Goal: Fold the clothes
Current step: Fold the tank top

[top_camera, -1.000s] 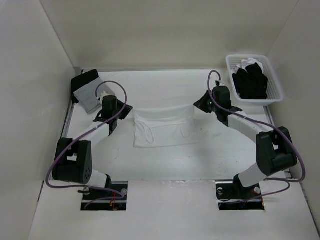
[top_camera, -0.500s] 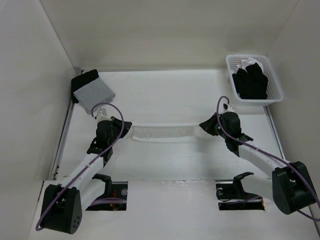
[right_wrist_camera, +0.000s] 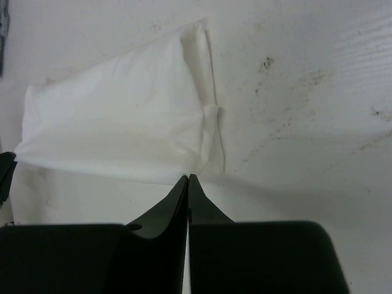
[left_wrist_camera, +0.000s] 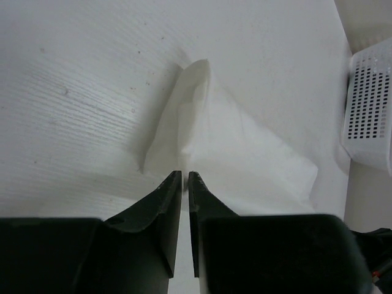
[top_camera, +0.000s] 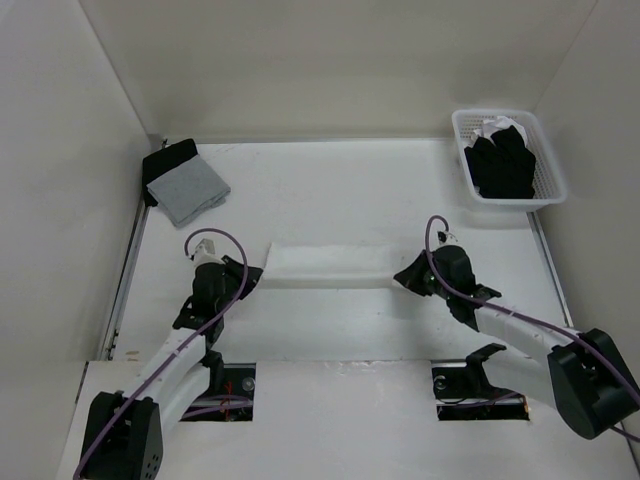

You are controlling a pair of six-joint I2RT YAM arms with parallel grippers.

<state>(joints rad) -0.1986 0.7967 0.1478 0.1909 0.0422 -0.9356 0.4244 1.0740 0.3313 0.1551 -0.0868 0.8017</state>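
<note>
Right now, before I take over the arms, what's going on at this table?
The white T-shirt lies partly on the table, its front edge held up taut between the grippers. The left gripper is at its left end, jaws a sliver apart; the right gripper is at its right end, jaws shut. Both pinch fabric. A grey cloth lies far left, a basket of black clothes far right.

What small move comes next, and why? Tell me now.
Probably lower the edge, then open both claws and lift clear: the white T-shirt's front edge is still raised between them, with the left claw barely parted and the right claw shut at its ends.
</note>
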